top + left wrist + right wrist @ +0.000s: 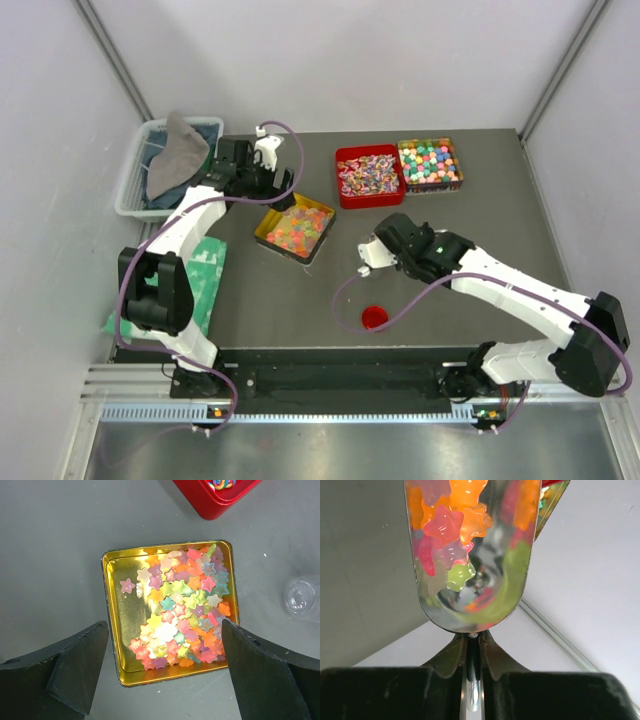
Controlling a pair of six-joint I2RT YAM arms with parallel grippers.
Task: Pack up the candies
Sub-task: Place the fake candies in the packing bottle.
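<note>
Star-shaped candies (185, 615) in orange, pink, yellow and green half fill a gold tin (117, 610), which sits left of centre (296, 228). My left gripper (164, 630) hovers open over the tin's back-left edge, one finger on each side. My right gripper (474, 642) is shut on the handle of a metal scoop (475, 580), which carries several star candies (450, 520). In the top view this gripper (385, 243) is right of the gold tin, beside a small clear jar (372, 256). A red tin of mixed pink-white pieces (369, 175) and a tin of pastel balls (430, 164) stand at the back.
A red round lid (376, 317) lies near the front edge. A clear bin with a grey cloth (168, 160) stands at the back left. A green bag (205, 280) lies at the left. The clear jar (301, 596) stands right of the gold tin.
</note>
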